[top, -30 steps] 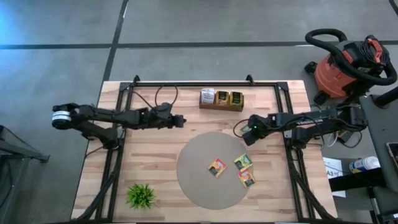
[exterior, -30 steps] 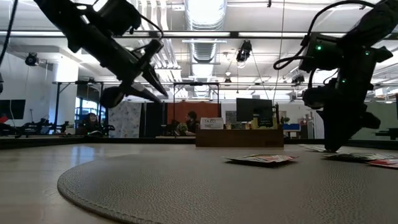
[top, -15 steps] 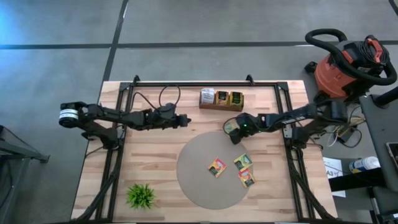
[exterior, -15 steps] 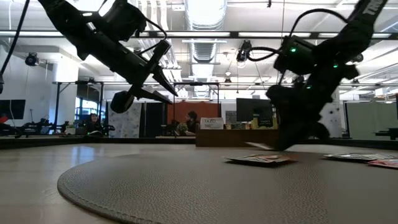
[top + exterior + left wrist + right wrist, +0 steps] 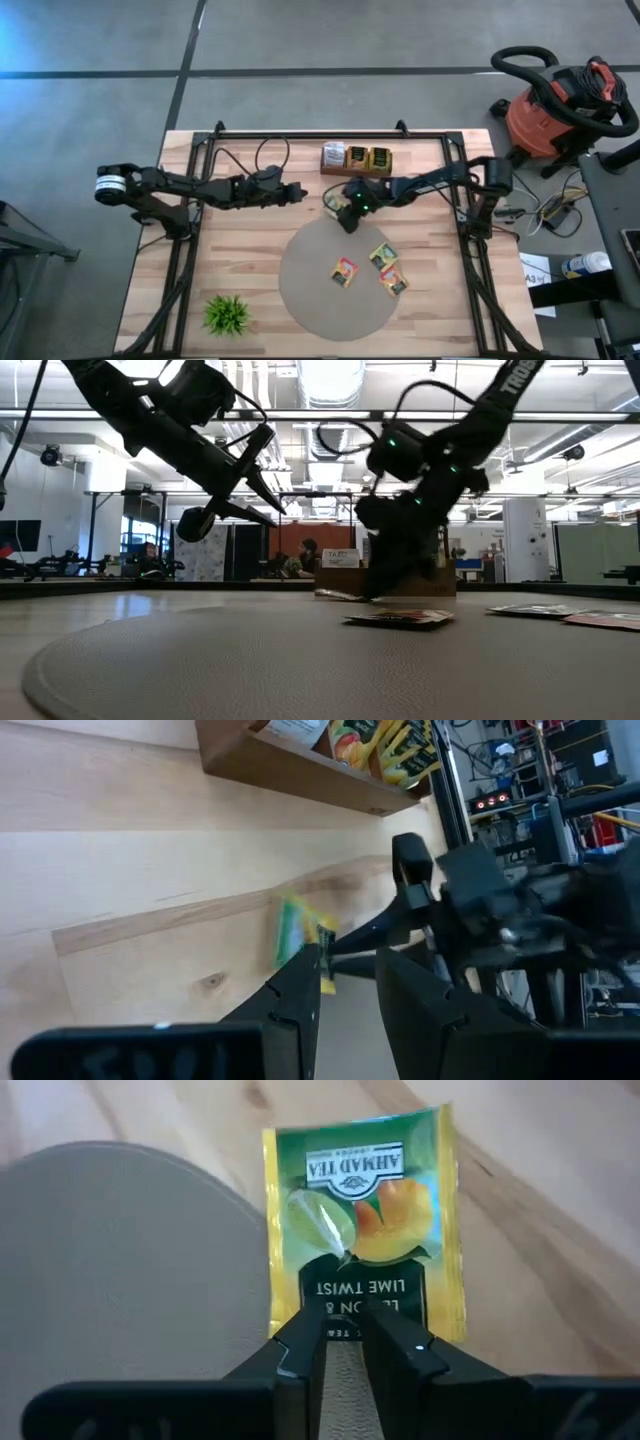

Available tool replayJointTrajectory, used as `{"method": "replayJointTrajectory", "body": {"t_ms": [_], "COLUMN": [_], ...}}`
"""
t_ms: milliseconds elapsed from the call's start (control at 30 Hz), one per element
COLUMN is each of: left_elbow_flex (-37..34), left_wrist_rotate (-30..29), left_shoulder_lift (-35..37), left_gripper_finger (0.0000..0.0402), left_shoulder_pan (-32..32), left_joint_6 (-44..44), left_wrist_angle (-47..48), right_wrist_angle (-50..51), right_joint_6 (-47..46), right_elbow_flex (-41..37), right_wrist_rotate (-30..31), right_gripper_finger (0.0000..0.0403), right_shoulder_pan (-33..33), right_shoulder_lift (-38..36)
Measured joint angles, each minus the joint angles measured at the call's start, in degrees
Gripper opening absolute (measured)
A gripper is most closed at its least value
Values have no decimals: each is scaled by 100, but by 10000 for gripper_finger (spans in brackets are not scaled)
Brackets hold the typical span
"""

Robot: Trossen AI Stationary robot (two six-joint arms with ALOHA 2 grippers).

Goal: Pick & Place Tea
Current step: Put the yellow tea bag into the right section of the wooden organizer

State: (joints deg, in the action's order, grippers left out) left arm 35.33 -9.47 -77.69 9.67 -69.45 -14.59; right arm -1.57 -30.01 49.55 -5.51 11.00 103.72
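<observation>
My right gripper [image 5: 341,211] stands at the far edge of the round grey mat [image 5: 310,300], shut on a yellow-green tea sachet [image 5: 360,1230], also seen as sachet [image 5: 334,203] and sachet [image 5: 340,596]. Three more sachets lie flat on the mat: sachet [image 5: 344,270], sachet [image 5: 381,253] and sachet [image 5: 392,281]. A wooden holder [image 5: 356,161] at the far edge stands on the table with further sachets upright in it. My left gripper [image 5: 300,194] hovers open above the table, left of the held sachet, fingers [image 5: 262,442] spread. My right gripper pinches the sachet between its two fingers [image 5: 300,1342] at the edge by its dark label panel [image 5: 345,1320]. The fingers slant down from the table's right side. The sachet sticks out past the fingertips, nearly flat and low over the wood; whether it touches the table I cannot tell.
A small green plant [image 5: 227,314] stands at the near left corner. Black frame rails [image 5: 190,250] run along the table's left, right and far sides. Bare wood lies between the mat and the left rail. A red vacuum [image 5: 560,105] sits off the table.
My right gripper has swept toward the table's left along the mat's far edge, carrying the sachet with it. The mat and its three sachets have slid a little to the left. My left gripper moved slightly toward the right early on, then stayed.
</observation>
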Motion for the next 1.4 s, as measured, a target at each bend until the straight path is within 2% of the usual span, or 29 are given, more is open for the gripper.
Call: {"method": "replayJointTrajectory", "body": {"t_ms": [167,400,567,667,800,1000,1133,1300,1400], "left_elbow_flex": [0,0,0,0,4,268,778,1751,2154], "left_wrist_rotate": [0,1,0,48,270,458,982,968,917], "left_shoulder_lift": [4,26,26,26,-146,-890,-1570,-2056,-2254], "left_gripper_finger": [94,94,94,94,94,94,94,94,94], "left_shoulder_pan": [0,0,0,-4,-9,-3,-22,-13,-15], "left_joint_6": [-2,57,59,154,792,1756,2837,4407,5271], "left_wrist_angle": [-42,-172,-206,-450,-1021,-1207,-509,1319,2105], "right_wrist_angle": [-11,850,1256,1265,1376,1054,604,530,414], "right_joint_6": [382,1205,1417,1328,1074,-6,-741,-1509,-1920], "right_elbow_flex": [563,1094,984,772,404,-53,-152,-141,-141], "right_wrist_rotate": [-10,36,78,74,70,-87,-215,-197,-162], "right_gripper_finger": [66,66,66,66,66,70,94,142,168], "right_shoulder_pan": [37,59,70,61,21,-28,-102,-98,-98], "right_shoulder_lift": [-241,-687,-1064,-1387,-1613,-1476,-1196,-863,-681]}}
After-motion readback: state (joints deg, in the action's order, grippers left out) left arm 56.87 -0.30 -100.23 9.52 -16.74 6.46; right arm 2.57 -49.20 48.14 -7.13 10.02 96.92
